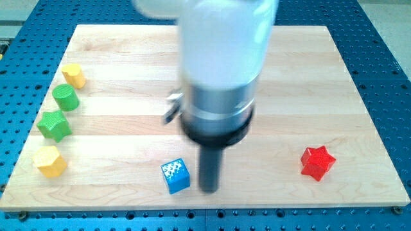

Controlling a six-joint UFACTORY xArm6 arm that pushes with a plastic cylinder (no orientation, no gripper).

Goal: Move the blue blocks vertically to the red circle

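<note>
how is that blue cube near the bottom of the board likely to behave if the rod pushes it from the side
The blue cube sits on a flat face on the smooth wooden board, so it should slide, not roll. It looks small and rigid, probably light. My tip is just to its right, slightly lower in the view; an off-centre push there may spin it.

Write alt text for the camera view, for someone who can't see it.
My tip is moving over a pale wooden board, just right of a blue cube block near the view's bottom. A red star block lies at right; two yellow and two green blocks line the left edge.
</note>
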